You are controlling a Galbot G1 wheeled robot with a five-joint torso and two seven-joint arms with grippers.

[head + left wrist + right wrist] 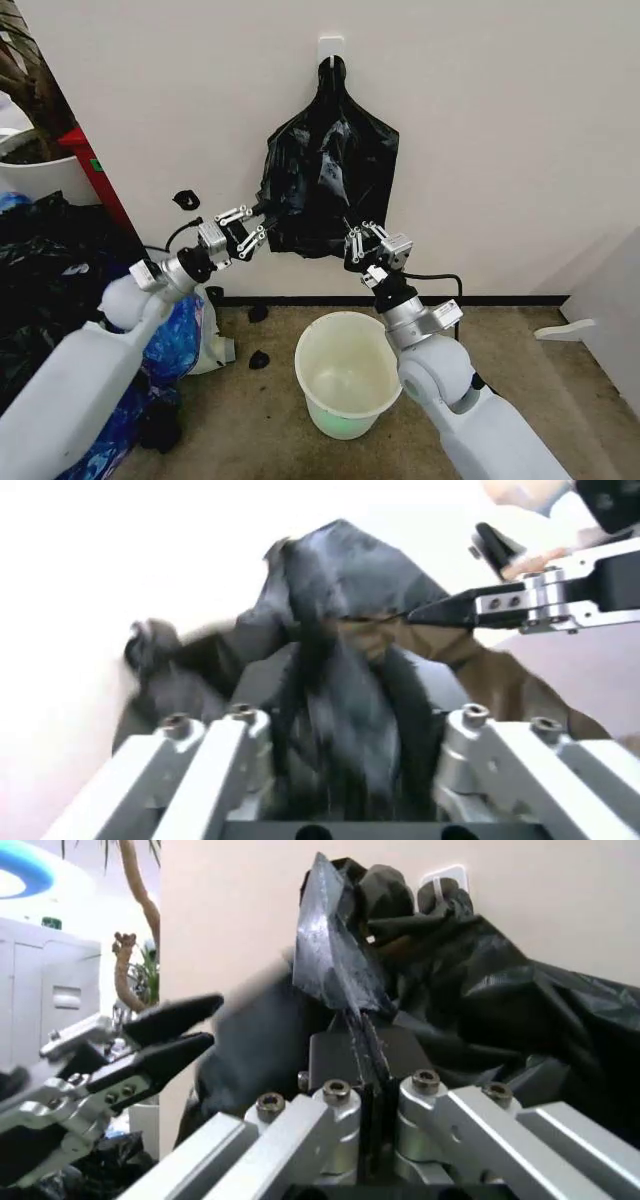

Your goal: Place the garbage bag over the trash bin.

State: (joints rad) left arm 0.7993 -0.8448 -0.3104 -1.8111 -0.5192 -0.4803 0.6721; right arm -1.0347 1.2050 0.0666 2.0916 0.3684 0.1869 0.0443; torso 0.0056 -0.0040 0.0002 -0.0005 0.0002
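On the wall, a black bag [330, 185] hangs from a white hook [331, 45], its neck gathered at the hook and its body spreading downward. The left gripper [255, 228] is at the bag's lower left corner; in the left wrist view its fingers [205, 769] stand apart with crumpled plastic [330, 705] bunched between them, and whether they clamp it cannot be made out. The right gripper [362, 243] is at the bag's lower right edge; in the right wrist view its fingers [335, 1129] are pressed together on a thin fold of the bag [335, 967]. The bag's lower hem is partly hidden behind both grippers. Below them, the bin [347, 375] stands upright on the floor [540, 380] near the wall, mouth open and uncovered, its right rim partly hidden by the right arm. Heaped blue and black bags [60, 290] lie at the left, cut off by the frame edge.
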